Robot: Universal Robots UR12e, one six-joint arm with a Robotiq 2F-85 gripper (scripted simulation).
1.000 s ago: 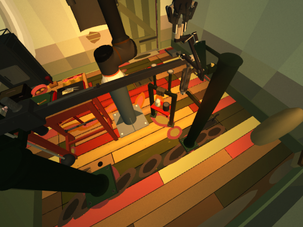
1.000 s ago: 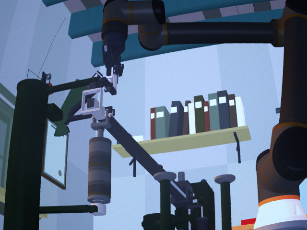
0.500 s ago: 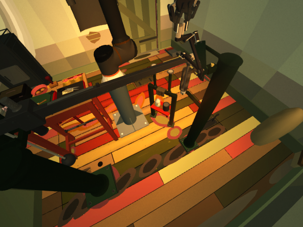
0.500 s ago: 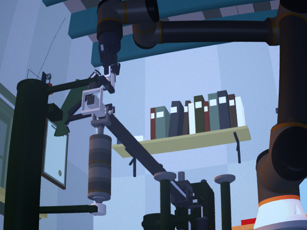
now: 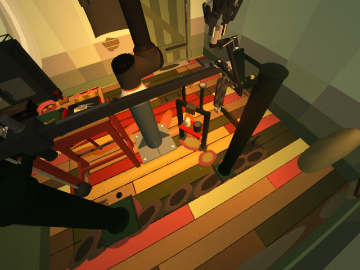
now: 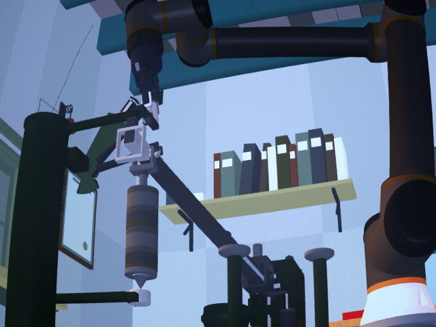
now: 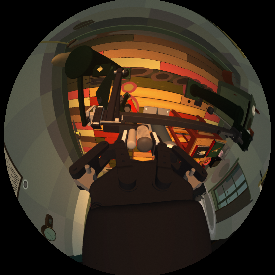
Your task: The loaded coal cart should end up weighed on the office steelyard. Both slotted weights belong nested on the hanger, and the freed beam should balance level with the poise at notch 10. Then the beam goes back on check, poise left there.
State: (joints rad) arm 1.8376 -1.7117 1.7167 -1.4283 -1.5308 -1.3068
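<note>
The coal cart is hidden from me. The poise (image 6: pixel 262 262) sits far along the steelyard beam (image 5: pixel 128 100) (image 6: pixel 197 207) (image 7: pixel 174 120), partly hidden behind a stand post. The hanger (image 6: pixel 141 232) (image 5: pixel 220 93) carries a tall stack of slotted weights, its tip just above a white rest pad (image 6: pixel 139 297). My gripper (image 5: pixel 218 32) (image 6: pixel 150 102) (image 7: pixel 139 139) is high at the beam's head end, closed on the check lever's knurled handle (image 7: pixel 143 137) (image 5: pixel 216 33). The lever's linkage (image 5: pixel 232 64) (image 6: pixel 141 118) runs down to the beam's head.
The dark column (image 5: pixel 253 116) (image 6: pixel 33 218) stands close beside the hanger, a second column (image 5: pixel 58 206) lies nearer the side camera. A red table (image 5: pixel 87 128) carries small items. A bookshelf (image 6: pixel 267 197) hangs on the wall. The arm's base (image 5: pixel 151 130) (image 6: pixel 401 295) stands on the plank floor.
</note>
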